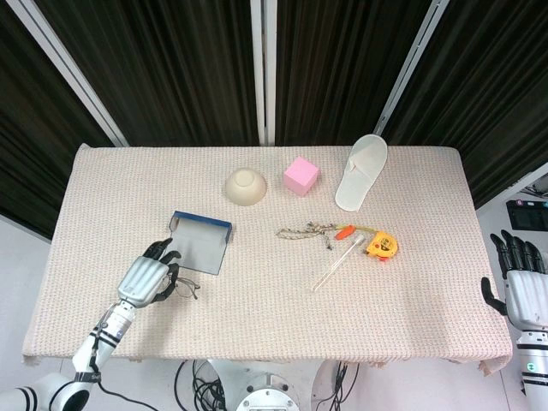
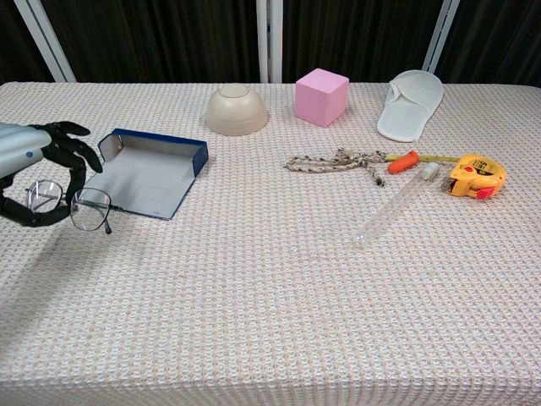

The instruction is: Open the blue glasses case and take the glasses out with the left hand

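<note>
The blue glasses case (image 2: 150,172) lies open on the table (image 1: 257,300), toward its left edge, its grey lining bare and nothing inside it. An upturned beige bowl (image 2: 237,110) sits mouth-down near the far edge, so what it covers cannot be told.

The left hand (image 1: 148,276) is just off the case's near-left corner, toward the table's left front. Its dark fingers (image 2: 66,145) curl around the glasses (image 2: 74,203), which it grasps by the frame. In the chest view the lenses hang below the fingers with one temple pointing toward the case, and the pair is apart from the case; whether the glasses touch the cloth cannot be told.

The right hand (image 1: 517,274) is beyond the table's right edge, fingers pointing forward and spread apart, holding nothing and touching nothing.

Along the far edge, right of the bowl, stand a pink cube (image 2: 322,96) and a white slipper (image 2: 409,104). Nearer the middle, toward the right edge, a knotted rope (image 2: 334,161) lies beside an orange marker (image 2: 403,161), a clear tube (image 2: 390,205) and a yellow tape measure (image 2: 478,175).
</note>
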### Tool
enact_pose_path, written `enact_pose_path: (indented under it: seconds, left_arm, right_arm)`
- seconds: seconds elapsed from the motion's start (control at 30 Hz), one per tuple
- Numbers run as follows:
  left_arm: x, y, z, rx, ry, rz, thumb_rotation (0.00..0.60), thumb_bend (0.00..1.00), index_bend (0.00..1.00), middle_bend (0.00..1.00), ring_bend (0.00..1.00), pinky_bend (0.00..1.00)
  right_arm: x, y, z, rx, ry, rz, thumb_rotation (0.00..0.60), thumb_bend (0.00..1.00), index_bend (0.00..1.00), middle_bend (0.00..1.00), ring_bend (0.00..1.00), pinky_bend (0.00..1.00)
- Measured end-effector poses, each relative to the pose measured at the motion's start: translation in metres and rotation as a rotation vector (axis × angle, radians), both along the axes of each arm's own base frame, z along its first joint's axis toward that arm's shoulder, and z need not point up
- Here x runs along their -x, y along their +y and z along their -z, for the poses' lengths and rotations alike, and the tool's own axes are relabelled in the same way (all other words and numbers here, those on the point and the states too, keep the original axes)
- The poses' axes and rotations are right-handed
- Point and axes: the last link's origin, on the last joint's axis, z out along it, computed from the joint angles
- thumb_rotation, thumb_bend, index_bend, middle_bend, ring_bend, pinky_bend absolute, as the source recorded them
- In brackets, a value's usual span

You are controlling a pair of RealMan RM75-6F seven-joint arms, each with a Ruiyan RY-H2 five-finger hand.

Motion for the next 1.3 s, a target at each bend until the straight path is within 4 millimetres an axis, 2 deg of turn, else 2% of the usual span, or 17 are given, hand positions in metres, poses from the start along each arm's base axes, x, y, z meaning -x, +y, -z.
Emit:
enact_pose_path:
  seconds: [0.1,0.17,0.27,0.33,0.37,0.43,0.6,0.87,1.07,1.17,1.3]
  left_arm:
    - [0.002,-0.008,0.007,0.020,-0.003,-0.004,0.600,0.43,0.74,0.25,0.00,0.12]
    - [0.004,-0.010,0.011,0.034,-0.001,-0.006,0.600,0.42,0.67,0.25,0.00,0.12]
    - [0.007,-0.014,0.018,0.065,0.007,-0.010,0.600,0.39,0.39,0.22,0.00,0.12]
    - [0.009,-0.015,0.021,0.087,0.014,-0.006,0.600,0.36,0.15,0.19,0.00,0.11]
    - [0.010,-0.015,0.022,0.095,0.017,-0.004,0.600,0.34,0.08,0.18,0.00,0.11]
    - [0.011,-0.016,0.022,0.107,0.017,-0.005,0.600,0.30,0.01,0.17,0.00,0.10]
    - [0.010,-0.017,0.020,0.108,-0.004,-0.003,0.600,0.24,0.00,0.15,0.00,0.10]
    - [0.005,-0.015,0.008,0.082,-0.006,0.006,0.600,0.23,0.00,0.09,0.00,0.06]
    - [0.000,-0.011,-0.024,-0.041,-0.028,0.023,0.600,0.24,0.00,0.08,0.00,0.05]
    - [0.003,-0.007,-0.048,-0.156,-0.043,0.040,0.600,0.24,0.00,0.08,0.00,0.04]
    - [0.019,-0.006,-0.090,-0.354,-0.032,0.048,0.600,0.24,0.01,0.07,0.00,0.04]
  right_arm:
    - [-0.001,0.000,0.002,-0.005,0.001,-0.001,0.600,0.43,0.00,0.00,0.00,0.00]
    - [-0.001,0.000,0.002,-0.007,0.001,-0.001,0.600,0.43,0.00,0.00,0.00,0.00]
    - [-0.001,0.000,0.002,-0.005,0.001,-0.002,0.600,0.43,0.00,0.00,0.00,0.00]
    - [-0.001,0.000,0.001,-0.003,0.000,-0.001,0.600,0.43,0.00,0.00,0.00,0.00]
    - [-0.001,0.000,0.001,-0.002,0.000,0.000,0.600,0.43,0.00,0.00,0.00,0.00]
    - [-0.001,0.000,0.000,-0.002,0.000,0.001,0.600,0.43,0.00,0.00,0.00,0.00]
    - [-0.001,0.000,0.001,-0.003,-0.001,-0.001,0.600,0.43,0.00,0.00,0.00,0.00]
    - [-0.002,0.000,-0.001,0.002,-0.001,-0.006,0.600,0.43,0.00,0.00,0.00,0.00]
    - [-0.004,0.000,-0.001,0.007,-0.001,-0.014,0.600,0.43,0.00,0.00,0.00,0.00]
    - [-0.005,0.001,-0.001,0.013,-0.002,-0.020,0.600,0.43,0.00,0.00,0.00,0.00]
    - [-0.007,0.002,0.002,0.016,-0.002,-0.026,0.600,0.43,0.00,0.00,0.00,0.00]
